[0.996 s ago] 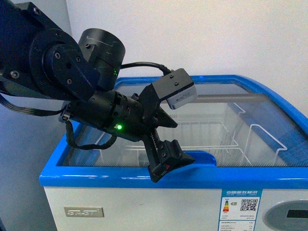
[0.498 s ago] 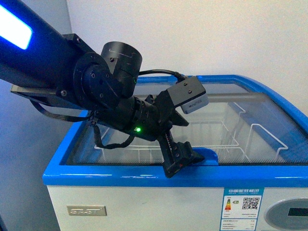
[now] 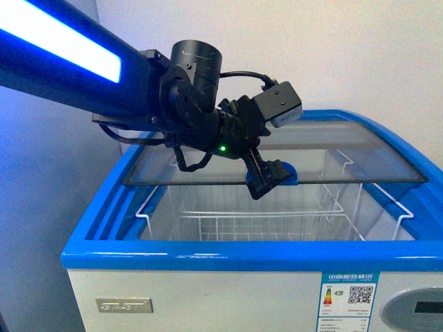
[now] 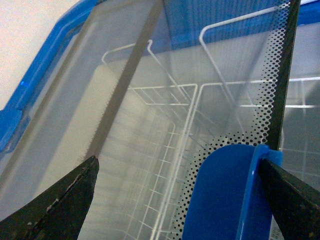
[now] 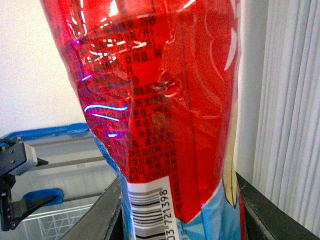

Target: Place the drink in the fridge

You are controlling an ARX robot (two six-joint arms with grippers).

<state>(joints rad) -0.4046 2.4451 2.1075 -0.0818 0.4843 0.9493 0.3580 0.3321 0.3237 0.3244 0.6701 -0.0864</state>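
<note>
The fridge [image 3: 208, 254] is a white chest with a blue rim, and its front part stands uncovered over white wire baskets [image 3: 263, 223]. My left gripper [image 3: 268, 182] is open at the blue handle [image 3: 291, 173] of the glass lid [image 3: 339, 155]. In the left wrist view that handle [image 4: 220, 200] lies between the fingers [image 4: 55, 210], against one of them. The drink [image 5: 160, 100], with its red label and barcode, fills the right wrist view, and my right gripper [image 5: 178, 200] is shut on it. The right gripper does not show in the front view.
An energy sticker [image 3: 346, 294] and a round control panel [image 3: 419, 308] are on the fridge's front face. A white wall stands behind it. The right wrist view shows white vertical blinds [image 5: 295, 100] and the fridge's rim [image 5: 50, 132] at a distance.
My left arm has moved back and up with the blue handle, and the glass lid has slid toward the rear. The front of the fridge now stands uncovered.
</note>
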